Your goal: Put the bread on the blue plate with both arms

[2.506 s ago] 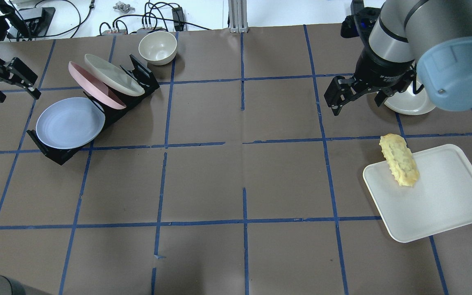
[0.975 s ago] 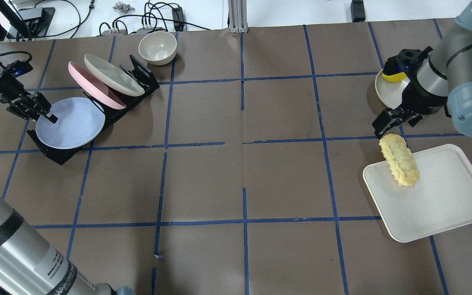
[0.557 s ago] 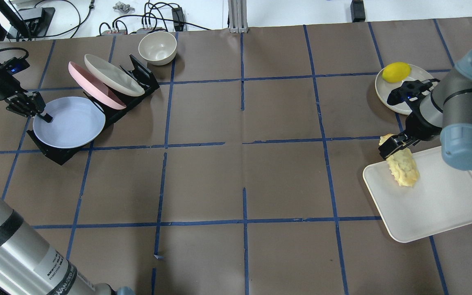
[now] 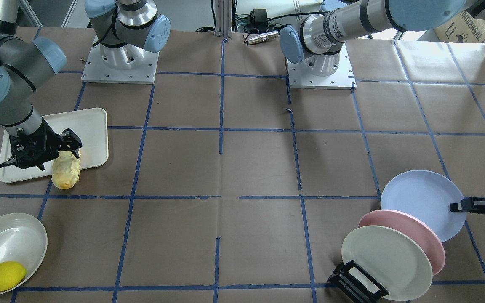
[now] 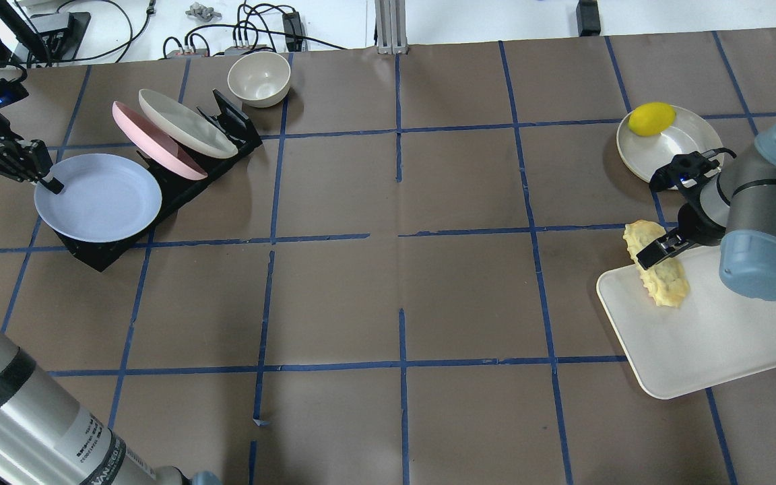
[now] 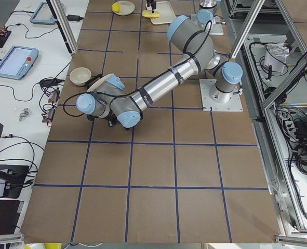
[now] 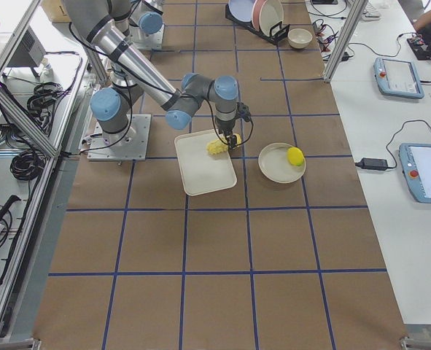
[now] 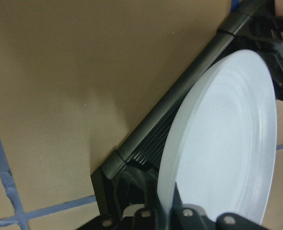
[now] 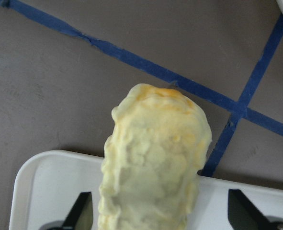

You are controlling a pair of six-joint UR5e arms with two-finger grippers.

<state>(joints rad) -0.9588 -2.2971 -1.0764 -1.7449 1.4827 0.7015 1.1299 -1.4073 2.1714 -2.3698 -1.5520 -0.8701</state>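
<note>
Judging from both stations, you are at the pick-up stage. Left fingers [image 5: 50, 182] are clenched on the rim of the blue plate [image 5: 98, 199], at the end of the rack [image 5: 95, 257]. Right fingers [image 9: 81, 213] stand released, straddling the bread [image 5: 667, 286], which lies across the tray [image 5: 731, 337] edge, one end over the tabletop [image 5: 395, 289]. Remaining: grasp the bread, carry it, set it on the plate.

Left gripper [image 5: 53, 184] seemingly pinched tight, arm far outstretched; right gripper [image 9: 163, 211] low, jaws spread wide.
</note>
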